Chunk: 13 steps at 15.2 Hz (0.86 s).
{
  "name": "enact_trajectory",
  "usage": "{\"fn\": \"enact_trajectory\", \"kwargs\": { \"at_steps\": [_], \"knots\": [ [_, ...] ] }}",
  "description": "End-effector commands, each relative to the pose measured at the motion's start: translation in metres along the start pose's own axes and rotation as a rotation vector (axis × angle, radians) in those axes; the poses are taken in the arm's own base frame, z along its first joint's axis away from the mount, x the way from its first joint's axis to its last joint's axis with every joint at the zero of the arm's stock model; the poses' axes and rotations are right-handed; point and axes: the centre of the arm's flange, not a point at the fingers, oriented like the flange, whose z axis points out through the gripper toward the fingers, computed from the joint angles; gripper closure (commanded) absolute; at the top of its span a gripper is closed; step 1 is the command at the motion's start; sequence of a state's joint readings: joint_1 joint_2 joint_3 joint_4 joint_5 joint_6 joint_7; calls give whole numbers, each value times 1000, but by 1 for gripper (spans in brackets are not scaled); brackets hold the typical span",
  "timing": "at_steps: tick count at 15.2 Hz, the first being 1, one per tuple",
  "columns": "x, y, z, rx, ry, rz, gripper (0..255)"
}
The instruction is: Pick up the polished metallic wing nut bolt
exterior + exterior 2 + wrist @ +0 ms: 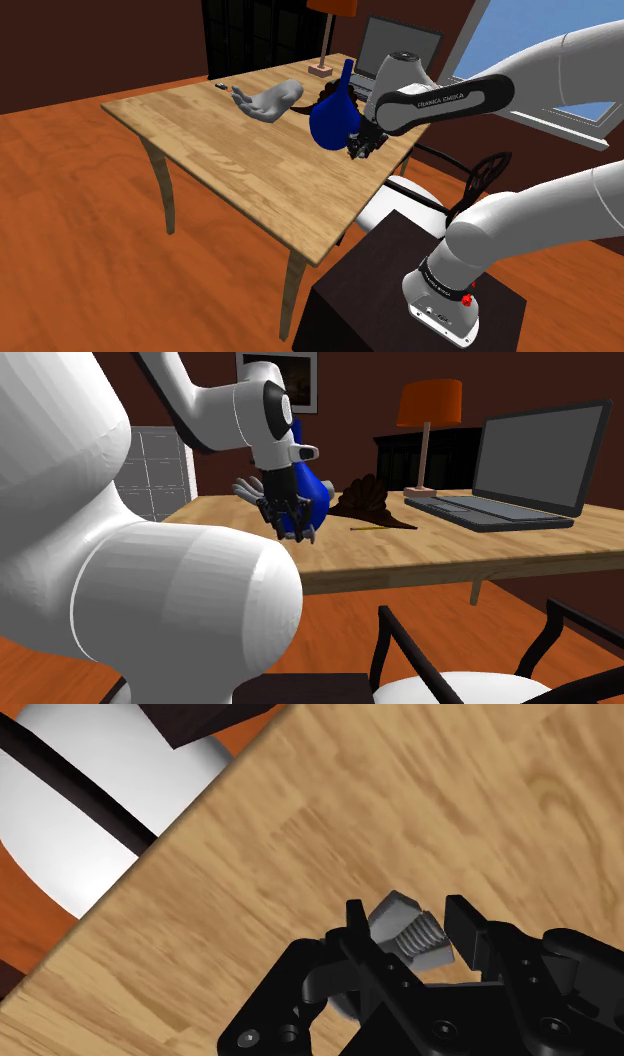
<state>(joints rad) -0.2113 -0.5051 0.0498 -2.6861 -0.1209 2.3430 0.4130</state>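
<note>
One tight clasp: all-black two-finger gripper [410,916] closed narrowly on the grey threaded metal bolt [420,944], pinched between both fingertips. Held over the light wooden table [250,904], near the edge by the white-seated chair [80,824]. In the shoulder view, just beside the blue round-bellied vase [330,115].
</note>
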Motion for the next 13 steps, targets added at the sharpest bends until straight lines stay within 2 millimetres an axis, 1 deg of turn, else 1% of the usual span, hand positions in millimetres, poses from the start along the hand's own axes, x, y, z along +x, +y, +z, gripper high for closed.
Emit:
{"fn": "enact_trajectory", "kwargs": {
  "at_steps": [1,11,13],
  "knots": [
    [3,1,-10,0,-1,0,255],
    [13,3,-61,0,-1,0,255],
    [13,4,-62,0,-1,0,255]
  ]
}}
